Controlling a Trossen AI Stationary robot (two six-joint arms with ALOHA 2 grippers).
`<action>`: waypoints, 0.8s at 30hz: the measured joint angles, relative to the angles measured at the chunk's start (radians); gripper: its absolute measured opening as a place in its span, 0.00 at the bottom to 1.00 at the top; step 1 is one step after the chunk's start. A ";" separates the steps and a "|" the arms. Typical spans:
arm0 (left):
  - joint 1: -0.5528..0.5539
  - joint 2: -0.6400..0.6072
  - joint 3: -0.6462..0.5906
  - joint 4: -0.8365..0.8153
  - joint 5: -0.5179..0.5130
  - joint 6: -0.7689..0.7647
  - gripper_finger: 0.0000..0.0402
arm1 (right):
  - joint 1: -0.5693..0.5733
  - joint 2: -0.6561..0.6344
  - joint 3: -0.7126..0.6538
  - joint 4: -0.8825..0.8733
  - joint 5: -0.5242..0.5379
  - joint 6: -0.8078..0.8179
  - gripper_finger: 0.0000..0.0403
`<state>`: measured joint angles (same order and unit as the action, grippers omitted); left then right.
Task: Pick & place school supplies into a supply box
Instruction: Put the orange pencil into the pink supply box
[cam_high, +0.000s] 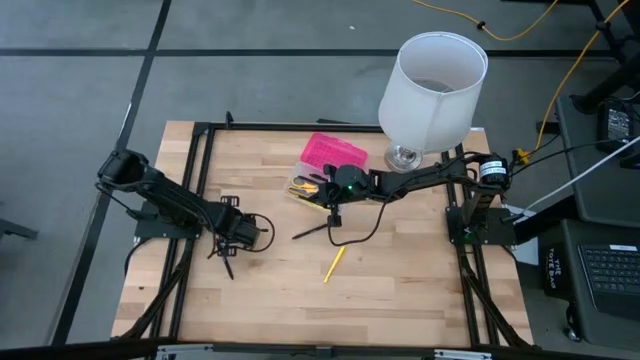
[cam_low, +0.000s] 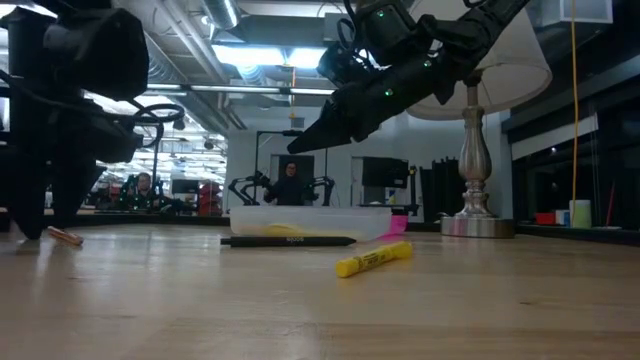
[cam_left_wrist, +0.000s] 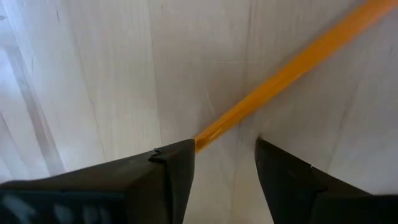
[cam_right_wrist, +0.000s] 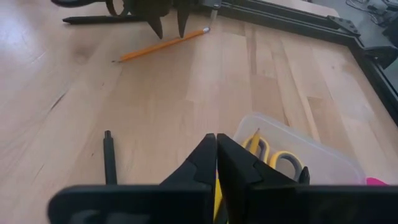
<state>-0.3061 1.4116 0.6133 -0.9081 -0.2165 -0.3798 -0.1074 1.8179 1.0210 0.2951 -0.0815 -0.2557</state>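
- Left gripper (cam_high: 228, 262) hung spread over an orange pencil (cam_left_wrist: 292, 68) on the table, not yet gripped.
- Black pen (cam_high: 312, 231) and yellow highlighter (cam_high: 334, 264) lay loose, still to collect.
- Right gripper (cam_high: 333, 215) pressed together, empty, beside the supply box (cam_high: 318, 172); yellow scissors (cam_right_wrist: 273, 155) already inside.

Left arm: reached in from the table's (cam_high: 400, 300) left edge, elbow bent, wrist angled down. Left gripper (cam_high: 228, 262) sat low over the table's left half, fingers (cam_left_wrist: 168, 177) parted, tips close to the wooden surface.

Right arm: extended from its base at the table's right edge, stretched nearly straight toward the table's back centre, raised clear of the surface. Right gripper (cam_high: 333, 215) pointed down and forward above the table, fingers (cam_right_wrist: 202, 163) pressed together, empty.
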 joint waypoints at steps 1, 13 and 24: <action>0.000 0.004 0.001 0.000 0.000 0.000 0.40 | 0.000 0.000 0.000 0.000 0.000 0.000 0.05; 0.000 0.010 0.000 0.001 -0.006 0.000 0.40 | 0.000 0.000 0.000 0.000 -0.002 0.000 0.02; 0.000 0.013 0.010 0.022 -0.012 0.016 0.40 | 0.000 0.000 0.000 0.001 -0.002 0.016 0.07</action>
<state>-0.3058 1.4242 0.6233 -0.8866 -0.2289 -0.3634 -0.1074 1.8179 1.0214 0.2961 -0.0834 -0.2401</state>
